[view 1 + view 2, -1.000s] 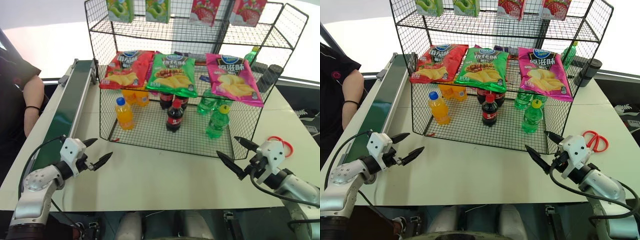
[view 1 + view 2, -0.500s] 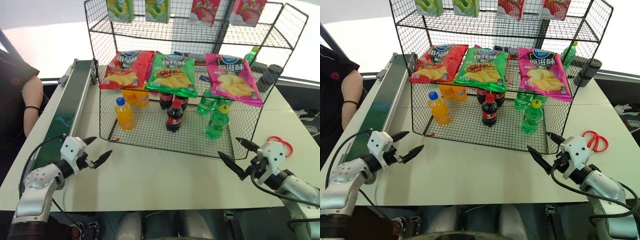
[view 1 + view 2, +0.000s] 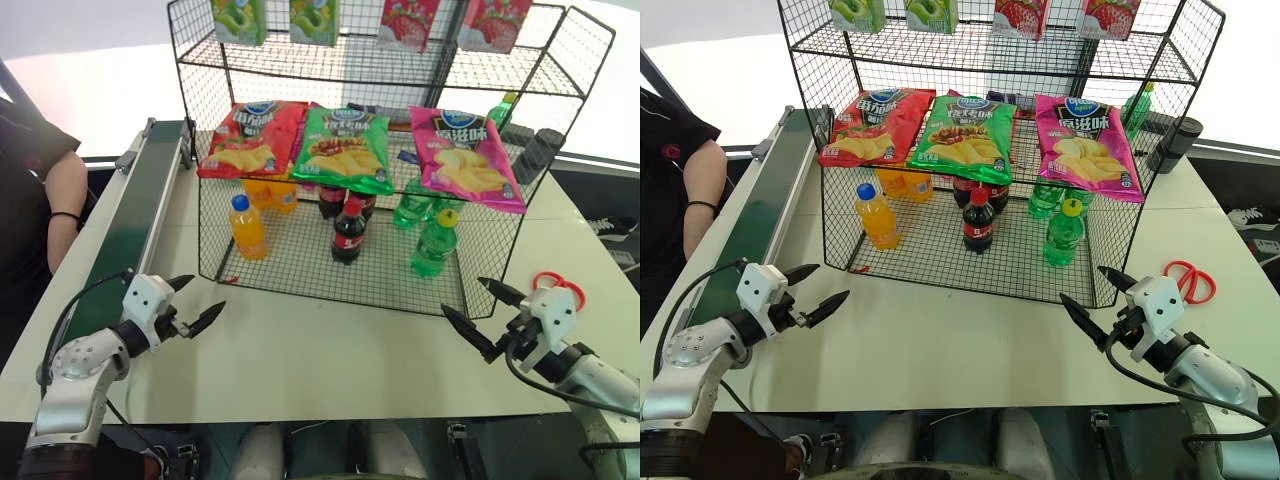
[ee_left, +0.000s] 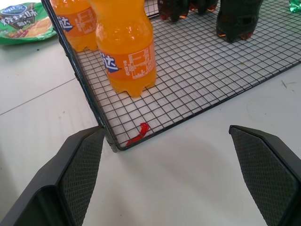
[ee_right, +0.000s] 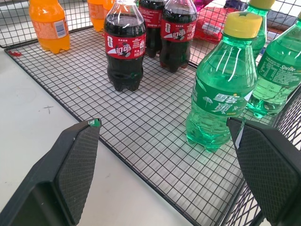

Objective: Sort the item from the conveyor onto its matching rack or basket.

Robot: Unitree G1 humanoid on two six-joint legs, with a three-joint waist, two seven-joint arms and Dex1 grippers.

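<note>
1. I've got the green soda bottle [image 3: 1064,233] standing upright in the bottom basket of the wire rack [image 3: 940,268], at the rack's right end, with more green bottles just behind it.
2. Both end effectors are empty: left end effector [image 3: 812,291] with fingers spread wide, off the rack's front left corner; right end effector [image 3: 1098,294] equally wide, just off the front right corner.
3. The conveyor [image 3: 755,215] runs along the rack's left side; I see no item on its belt.
4. Handling, as I judge it: small, light, smooth plastic, likely slippery. I'd pinch the labelled waist, not the yellow cap.
5. Basket contents: orange-drink bottles [image 3: 878,215] at the rack's left, cola bottles [image 3: 978,222] in the middle.
6. Crisp bags [image 3: 962,130] lie on the tier above.
</note>
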